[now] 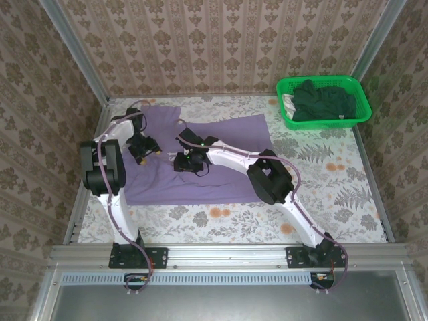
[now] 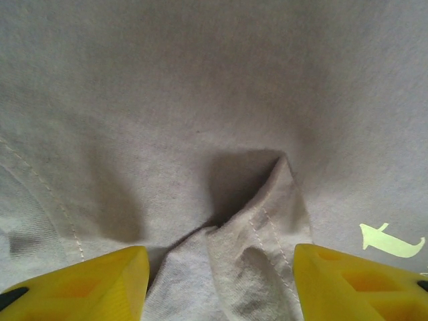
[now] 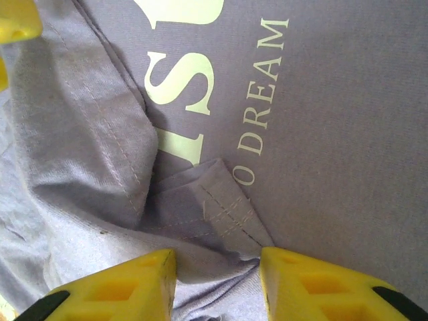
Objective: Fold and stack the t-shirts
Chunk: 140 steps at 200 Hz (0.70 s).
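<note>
A purple t-shirt [image 1: 234, 137] lies flat across the left and middle of the table [image 1: 334, 200], its long side running left to right. Both tools rest on its left half, with the left tool [image 2: 219, 253] nearer the shirt's left edge. Its yellow fingers [image 2: 87, 281] stand fairly wide on either side of a raised fold; they do not grip it. The right tool [image 3: 217, 257] is narrow, part open at a hemmed corner beside white lettering [image 3: 261, 93]. Dark green t-shirts [image 1: 321, 100] sit in a green basket [image 1: 328, 124] at the far right.
</note>
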### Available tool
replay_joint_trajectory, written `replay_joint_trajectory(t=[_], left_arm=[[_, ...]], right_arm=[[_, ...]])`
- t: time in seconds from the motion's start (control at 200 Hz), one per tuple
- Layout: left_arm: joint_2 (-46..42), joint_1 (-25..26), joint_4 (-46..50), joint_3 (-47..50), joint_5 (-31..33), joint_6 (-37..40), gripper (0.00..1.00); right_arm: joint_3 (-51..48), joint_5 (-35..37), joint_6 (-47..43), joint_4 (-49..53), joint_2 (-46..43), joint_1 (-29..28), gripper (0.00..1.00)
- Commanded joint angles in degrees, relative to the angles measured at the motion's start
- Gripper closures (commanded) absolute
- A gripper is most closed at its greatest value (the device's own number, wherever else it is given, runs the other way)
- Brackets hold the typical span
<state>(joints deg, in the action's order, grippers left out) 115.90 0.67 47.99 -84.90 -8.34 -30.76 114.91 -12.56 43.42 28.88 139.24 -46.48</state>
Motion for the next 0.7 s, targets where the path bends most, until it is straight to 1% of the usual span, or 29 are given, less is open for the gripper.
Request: replay_joint_trajectory(t=[0.0, 0.05, 0.125, 0.14, 0.26, 0.335, 0.445, 0.51, 0.565, 0.695], left_arm=[[0.6, -0.7, 0.3, 0.8, 1.2, 1.5, 0.37], [-0.3, -1.2, 0.0, 0.6, 1.4, 1.5, 0.32], [-1.6, -2.0, 0.4, -1.1, 1.7, 1.4, 0.27], [-1.8, -2.1, 0.4, -1.6, 1.8, 1.4, 0.24], [-3.1, -3.0, 0.9, -6.4, 3.4, 0.4, 0.13], [-2.5, -3.4, 1.3, -10.3, 4.3, 0.2, 0.05], [1.5, -3.7, 2.9, -18.1, 5.9, 1.3, 0.02], [5.0, -4.2, 2.7, -22.6, 5.1, 1.9, 0.02], [8.2, -4.6, 2.7, -26.6, 4.8, 2.6, 0.02], [17.7, -4.5, 3.1, -38.8, 1.3, 6.7, 0.06]], right_arm=[[1.8, 2.3, 0.2, 3.4, -1.1, 0.5, 0.6], [0.3, 4.2, 0.1, 3.7, -2.9, 0.8, 0.6], [-5.8, 6.3, 0.4, -1.4, -7.4, 2.0, 0.59], [-7.0, 6.6, 0.4, -1.9, -8.3, 2.3, 0.58], [-13.2, 7.9, 0.2, -2.8, -14.7, 7.0, 0.54], [-16.6, 8.7, -1.0, -2.7, -17.7, 11.0, 0.52], [-19.3, 10.5, -3.0, -1.6, -20.4, 17.3, 0.49], [-19.8, 11.5, -4.9, -1.6, -20.8, 20.6, 0.48], [-19.0, 12.1, -6.9, -1.4, -20.3, 23.1, 0.48], [-14.7, 13.4, -11.9, -0.3, -17.3, 27.5, 0.45]])
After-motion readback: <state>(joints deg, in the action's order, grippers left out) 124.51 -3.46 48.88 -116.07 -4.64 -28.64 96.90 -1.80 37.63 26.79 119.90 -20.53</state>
